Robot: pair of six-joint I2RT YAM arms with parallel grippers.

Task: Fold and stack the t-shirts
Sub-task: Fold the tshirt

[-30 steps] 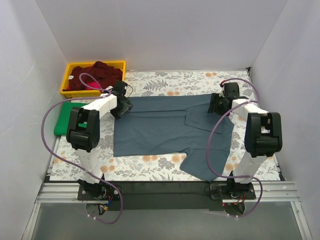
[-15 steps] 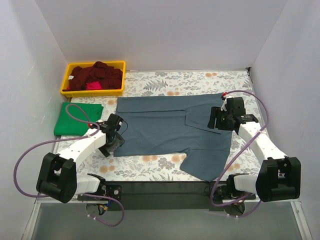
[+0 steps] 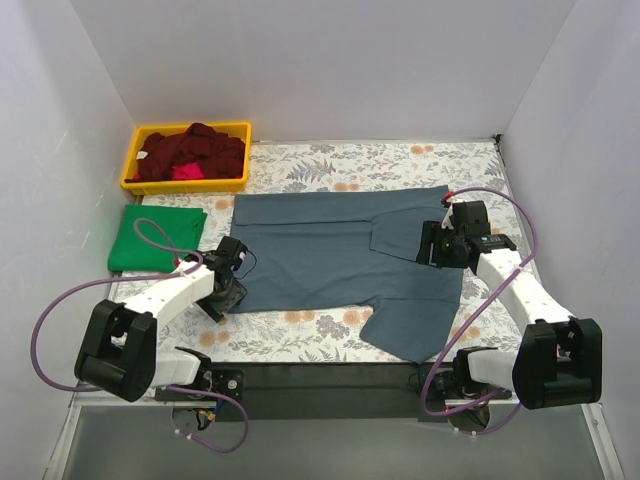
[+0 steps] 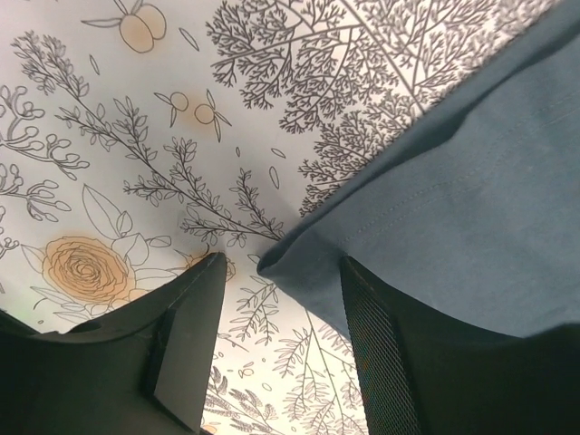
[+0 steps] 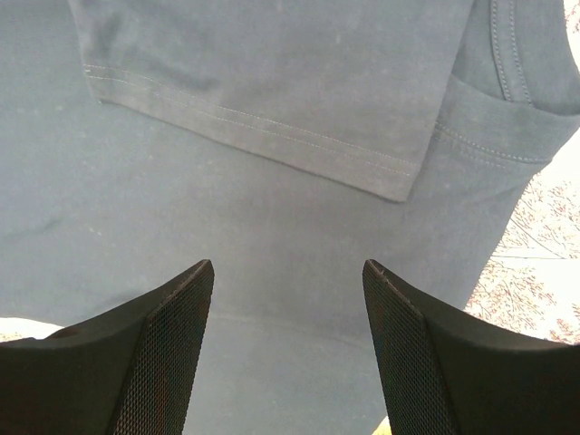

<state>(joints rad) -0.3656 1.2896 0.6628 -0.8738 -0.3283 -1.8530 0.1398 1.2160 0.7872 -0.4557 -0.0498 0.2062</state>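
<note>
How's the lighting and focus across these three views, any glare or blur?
Top external: even, soft light, no glare, everything sharp. Left wrist: the slate-blue shirt hem and floral cloth are crisp, while the hand's near fingers are dark and in shade. Right wrist: the shirt's stitching is sharp, and the floral cloth at the right edge is washed out bright.

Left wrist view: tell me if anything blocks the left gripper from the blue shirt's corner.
Nothing visible does. A corner of the blue shirt lies between the fingers of the open left gripper, on the floral tablecloth.
</note>
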